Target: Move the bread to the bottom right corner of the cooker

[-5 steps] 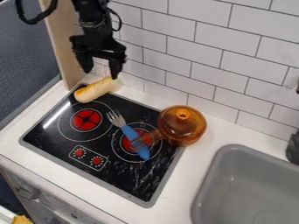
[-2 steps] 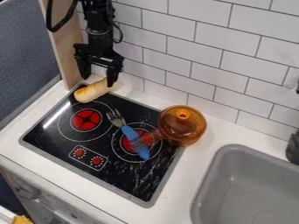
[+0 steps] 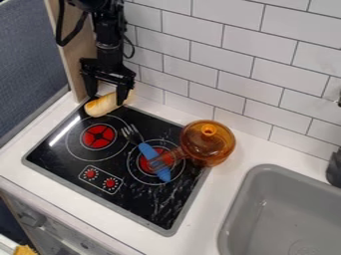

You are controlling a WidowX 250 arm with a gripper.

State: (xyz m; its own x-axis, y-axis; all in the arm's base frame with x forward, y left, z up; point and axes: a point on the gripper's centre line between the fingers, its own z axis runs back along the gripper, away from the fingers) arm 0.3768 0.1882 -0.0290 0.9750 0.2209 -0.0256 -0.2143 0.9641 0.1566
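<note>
Black glass with a grey rim makes up the cooker (image 3: 77, 158) I am looking down on from my remote seat, and every place here I give from it. My bread (image 3: 98, 108), pale with a golden-brown patch, lies at the cooker's top left corner, tilted across the rim, its lower end over the glass and its upper end reaching towards the counter behind. That puts it well apart from the cooker's bottom right corner.

I have the gripper (image 3: 106, 101) hanging right over that same top left corner, pointing down, with its fingers spread wide. One finger is near the bread's left part and the other stands in front of its right part; whether either touches it, I cannot tell.

On the cooker's right half I see a fork (image 3: 154, 161) with a blue handle, lying slantwise over the right burner, tines towards the back. An amber see-through pot (image 3: 212, 144) sits at the cooker's right edge, its handle reaching inward and crossing the fork. Two red knobs are at the cooker's front left. The grey sink (image 3: 264, 200) is to the cooker's right, and white tiles (image 3: 220, 60) rise behind it.
</note>
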